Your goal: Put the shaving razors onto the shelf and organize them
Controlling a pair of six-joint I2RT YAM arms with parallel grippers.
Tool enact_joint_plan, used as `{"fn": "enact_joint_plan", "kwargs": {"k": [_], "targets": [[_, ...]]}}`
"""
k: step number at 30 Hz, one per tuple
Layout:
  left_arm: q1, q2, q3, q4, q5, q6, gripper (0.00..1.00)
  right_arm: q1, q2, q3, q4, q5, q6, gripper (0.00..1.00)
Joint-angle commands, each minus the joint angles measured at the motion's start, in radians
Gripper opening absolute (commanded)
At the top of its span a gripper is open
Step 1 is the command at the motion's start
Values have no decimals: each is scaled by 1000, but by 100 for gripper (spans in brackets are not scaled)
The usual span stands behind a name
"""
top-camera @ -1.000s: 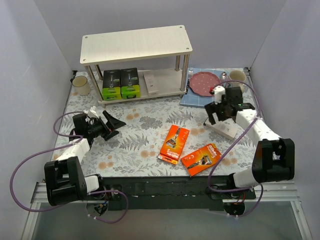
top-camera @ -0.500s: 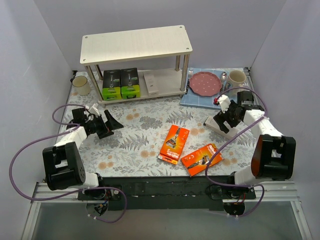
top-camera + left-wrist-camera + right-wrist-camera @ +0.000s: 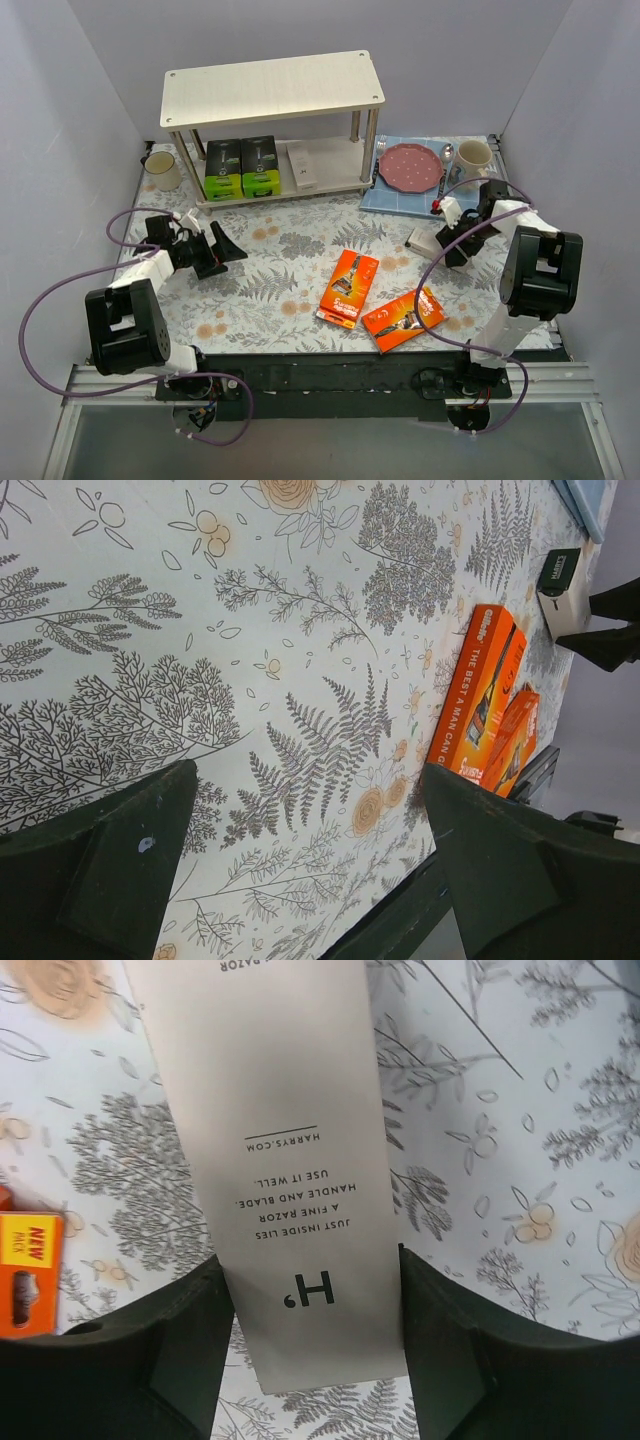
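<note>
The shelf [image 3: 270, 88] stands at the back; its lower board holds two black-and-green razor packs [image 3: 241, 168] and a slim white box [image 3: 300, 165]. Two orange razor packs [image 3: 348, 288] [image 3: 480, 695] lie side by side on the floral cloth at centre. A second white razor box [image 3: 290, 1160] [image 3: 425, 240] lies flat at the right. My right gripper [image 3: 310, 1260] [image 3: 452, 238] is down over it, with a finger pressed against each long side. My left gripper [image 3: 310, 770] [image 3: 215, 250] hovers wide open over bare cloth at the left, holding nothing.
A blue mat [image 3: 385, 195] carrying a red plate [image 3: 410, 165] lies right of the shelf, just behind the right gripper. One mug [image 3: 474, 153] stands at the back right and another [image 3: 162, 170] at the back left. Grey walls close in on both sides.
My right gripper swung right and came down over the white box, and its jaws closed in against the box's sides. The left arm drew back slightly to the left, still open.
</note>
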Motion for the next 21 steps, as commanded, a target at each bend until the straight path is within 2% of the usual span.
{"fn": "enact_joint_plan", "kwargs": {"k": [1, 4, 6, 7, 8, 11, 17, 21], "targets": [[4, 5, 36, 34, 17, -17, 95, 56, -91, 31, -89, -119, -48, 64], [4, 13, 40, 37, 28, -22, 95, 143, -149, 93, -107, -167, 103, 62], [4, 10, 39, 44, 28, -27, 95, 243, -194, 137, -61, -141, 322, 61], [4, 5, 31, 49, 31, -36, 95, 307, -209, 143, 26, -112, 399, 61], [4, 2, 28, 54, 34, -41, 95, 338, -226, 142, 70, -81, 542, 61], [4, -15, 14, 64, 36, -50, 95, 439, -251, 159, 209, -12, 684, 60], [4, -35, 22, 37, 39, -48, 95, 550, -189, 200, 403, 89, 1007, 60], [4, -43, 33, 35, 34, -39, 95, 599, -78, 252, 465, 212, 1200, 57]]}}
